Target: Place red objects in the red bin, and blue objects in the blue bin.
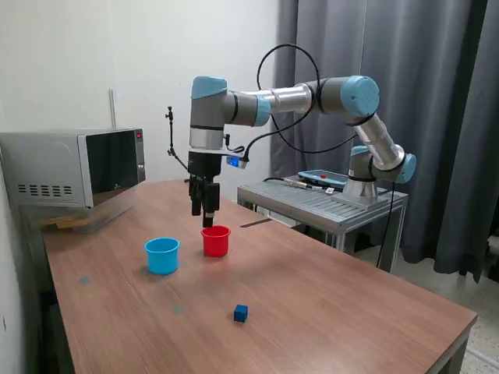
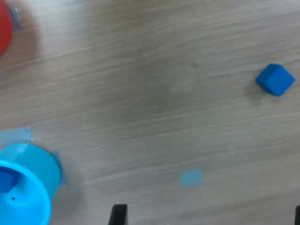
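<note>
The red cup (image 1: 216,241) stands mid-table, with the light blue cup (image 1: 162,255) beside it on the exterior view's left. My gripper (image 1: 208,223) hangs well above the table, not over the red cup. In the wrist view its fingertips (image 2: 119,213) stand wide apart with nothing between them. One dark blue cube (image 1: 241,313) lies on the table nearer the front; it also shows in the wrist view (image 2: 275,79). Another blue cube (image 2: 6,180) lies inside the blue cup (image 2: 33,187). Only an edge of the red cup (image 2: 3,28) shows there. No red cube is in view.
A microwave (image 1: 78,167) stands at the table's back on the exterior view's left. A metal stand (image 1: 327,204) carrying the arm's base is behind the table on the right. Small pale blue tape patches (image 2: 191,177) mark the wood table (image 1: 351,296).
</note>
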Controlling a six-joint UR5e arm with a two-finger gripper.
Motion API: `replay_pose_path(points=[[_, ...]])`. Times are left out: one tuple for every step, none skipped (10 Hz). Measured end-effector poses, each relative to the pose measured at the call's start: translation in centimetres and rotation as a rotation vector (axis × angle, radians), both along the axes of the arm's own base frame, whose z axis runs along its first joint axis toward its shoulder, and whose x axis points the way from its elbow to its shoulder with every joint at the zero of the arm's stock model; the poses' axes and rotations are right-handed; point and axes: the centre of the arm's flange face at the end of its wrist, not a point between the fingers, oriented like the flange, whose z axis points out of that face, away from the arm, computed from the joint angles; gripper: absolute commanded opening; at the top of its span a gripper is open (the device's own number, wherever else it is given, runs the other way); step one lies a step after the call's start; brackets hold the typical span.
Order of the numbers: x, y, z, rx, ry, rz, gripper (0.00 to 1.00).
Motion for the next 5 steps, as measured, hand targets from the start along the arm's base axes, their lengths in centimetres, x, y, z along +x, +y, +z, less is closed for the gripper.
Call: replay_pose_path(points=[[0.3, -0.5, 1.4, 0.001, 0.008, 0.017, 1.0], [0.5, -0.9, 2.6, 0.003, 0.016, 0.03, 1.0], [0.7, -1.6, 3.7, 0.004, 0.025, 0.045, 1.0], [0.9, -2.5, 4.6, 0.005, 0.033, 0.061, 1.0], [1.1, -3.6, 5.2, 0.006, 0.039, 0.077, 1.0]])
